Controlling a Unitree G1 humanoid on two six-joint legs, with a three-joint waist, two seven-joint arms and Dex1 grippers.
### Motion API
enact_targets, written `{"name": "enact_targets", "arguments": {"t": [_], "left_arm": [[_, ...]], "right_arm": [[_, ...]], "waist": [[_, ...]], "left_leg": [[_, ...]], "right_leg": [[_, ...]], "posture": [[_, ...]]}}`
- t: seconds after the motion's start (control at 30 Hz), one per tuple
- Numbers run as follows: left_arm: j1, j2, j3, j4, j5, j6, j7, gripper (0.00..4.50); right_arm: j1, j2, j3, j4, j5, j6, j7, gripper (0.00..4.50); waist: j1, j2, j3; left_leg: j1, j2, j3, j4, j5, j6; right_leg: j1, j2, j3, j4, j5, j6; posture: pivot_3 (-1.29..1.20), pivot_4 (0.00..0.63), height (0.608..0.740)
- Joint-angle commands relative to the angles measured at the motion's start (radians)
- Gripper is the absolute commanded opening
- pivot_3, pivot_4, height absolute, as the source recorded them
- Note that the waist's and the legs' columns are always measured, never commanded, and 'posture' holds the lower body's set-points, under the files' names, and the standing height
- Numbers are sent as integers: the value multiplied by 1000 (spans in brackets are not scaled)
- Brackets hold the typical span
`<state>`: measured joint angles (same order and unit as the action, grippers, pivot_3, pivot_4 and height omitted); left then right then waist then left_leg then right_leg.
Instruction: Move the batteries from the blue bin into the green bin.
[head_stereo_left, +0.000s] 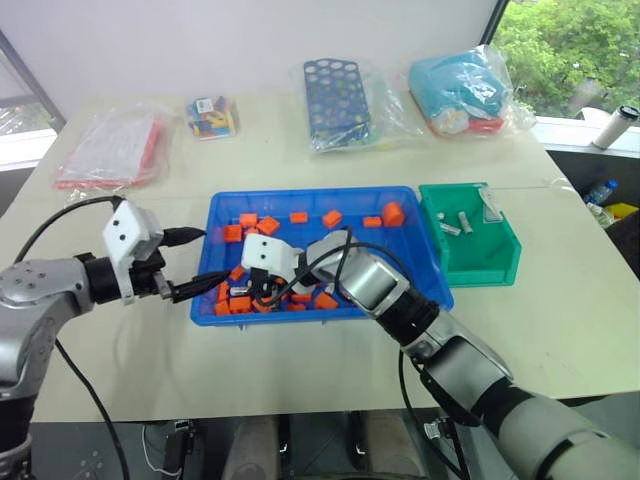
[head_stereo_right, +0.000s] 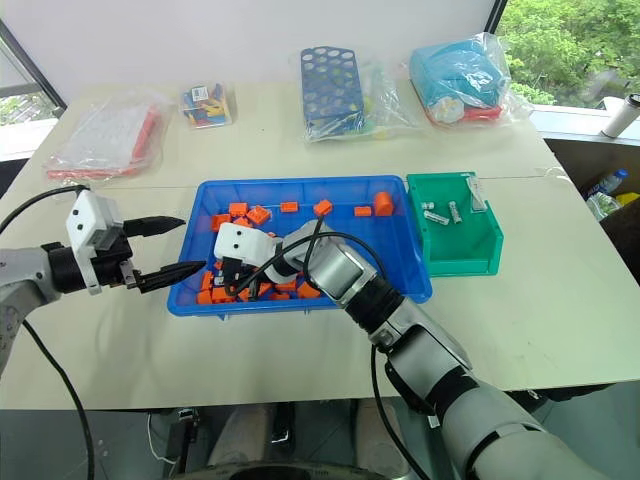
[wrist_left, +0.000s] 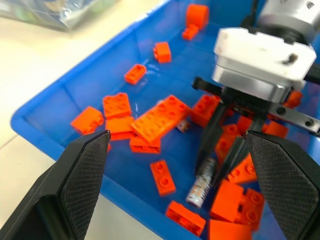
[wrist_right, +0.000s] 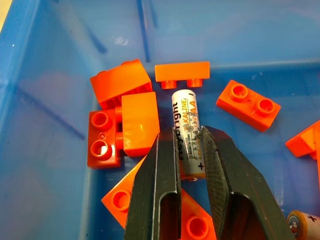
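Battery (wrist_right: 188, 134): small silver-white cylinder, printed label with "ALKALINE" lettering and a plus mark, lying on the blue bin (head_stereo_left: 412, 240) floor at its near-left end among orange bricks (wrist_right: 127, 117). Right gripper (wrist_right: 191, 150) reaches down into the bin, fingers nearly closed, one on each side of the battery, pinching it. A second battery (wrist_right: 303, 223), orange-banded end, lies close by, loose. More bricks are scattered along the bin's far side. Green bin (head_stereo_left: 497, 262) sits touching the blue bin's right end, three batteries (head_stereo_left: 455, 223) inside. Left gripper (head_stereo_left: 196, 262) hovers just outside the blue bin's left rim, fingers spread wide, empty.
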<state>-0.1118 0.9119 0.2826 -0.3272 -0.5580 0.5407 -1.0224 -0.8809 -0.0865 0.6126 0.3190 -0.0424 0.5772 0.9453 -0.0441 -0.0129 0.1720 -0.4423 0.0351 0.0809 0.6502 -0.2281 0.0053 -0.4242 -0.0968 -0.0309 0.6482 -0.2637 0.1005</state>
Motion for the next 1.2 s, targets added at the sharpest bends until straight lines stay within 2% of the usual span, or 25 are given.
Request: {"name": "enact_targets", "arguments": {"t": [0.03, 0.13, 0.27, 0.4, 0.5, 0.63, 0.73, 0.9, 0.97, 1.13, 1.2], "left_arm": [[-2, 32, -4, -20, -7, -18, -47, 4500], [-13, 36, -13, -8, -1, -26, -63, 4500], [-26, 41, -26, -19, -20, -17, -93, 4500], [-48, 42, -40, -29, -30, -10, -113, 4500], [-63, 36, -50, -16, -26, -15, -114, 4500], [-83, 24, -64, 13, -19, -30, -111, 4500], [-102, 15, -74, 26, -19, -36, -109, 4500], [-143, 5, -97, 42, -20, -45, -115, 4500], [-160, 3, -101, 43, -30, -40, -118, 4500], [-192, -5, -118, 46, -32, -34, -125, 4500], [-195, -5, -122, 47, -25, -36, -129, 4500]], "right_arm": [[16, -7, 14, 33, -23, 11, 4, 156], [5, -23, -25, -11, -1, 42, 12, 155], [-37, -84, -194, -185, 110, 204, 30, 155], [-71, -230, -393, -373, 231, 409, 44, 155], [-81, -366, -531, -438, 299, 536, 32, 155], [-17, -603, -604, -445, 270, 526, 11, 155], [71, -735, -669, -436, 271, 524, -10, 155], [191, -829, -739, -425, 276, 501, -59, 155], [211, -843, -756, -416, 279, 496, -72, 1216], [184, -842, -722, -404, 285, 448, -81, 3478], [132, -802, -705, -406, 311, 436, -81, 3478]], "waist": [[0, 0, 0], [1, 0, 0], [6, 0, 1], [7, 0, 1], [12, 0, 1], [11, 0, 1], [12, 0, 1], [10, 0, 2], [6, 0, 2], [6, 0, 2], [3, 0, 2]], "left_leg": [[0, 0, 0, 0, 0, 0], [0, 0, 0, 0, 0, 0], [-1, 0, 0, 0, 0, 0], [-2, 0, 0, 0, 0, 0], [-2, 0, 0, -1, 0, 0], [-2, 0, 0, -1, 0, 0], [-2, 0, 1, -1, 0, 0], [-2, 0, 2, -1, 0, 1], [-1, 0, 2, -1, 0, 1], [-2, -1, 2, 0, 0, 1], [-1, -2, 2, 0, 0, 1]], "right_leg": [[0, 0, 0, 0, 0, 0], [0, 0, 0, 0, 0, 0], [0, 0, 0, 0, 0, 0], [-2, -1, 0, -1, 0, 0], [-1, -1, 0, -2, 0, 0], [-2, -1, 0, -2, -2, -3], [-2, -2, 0, -3, -2, -4], [-2, -1, 2, -2, -2, -3], [-2, 0, 1, -1, -2, -3], [-2, 1, 1, -2, 0, 0], [-2, 1, 2, -1, 0, 0]], "posture": [[0, 150, 737], [0, 150, 737], [0, 150, 737], [0, 150, 737], [0, 150, 737], [0, 150, 737], [0, 150, 737], [0, 150, 737], [0, 150, 737], [0, 150, 737], [0, 150, 737]]}}
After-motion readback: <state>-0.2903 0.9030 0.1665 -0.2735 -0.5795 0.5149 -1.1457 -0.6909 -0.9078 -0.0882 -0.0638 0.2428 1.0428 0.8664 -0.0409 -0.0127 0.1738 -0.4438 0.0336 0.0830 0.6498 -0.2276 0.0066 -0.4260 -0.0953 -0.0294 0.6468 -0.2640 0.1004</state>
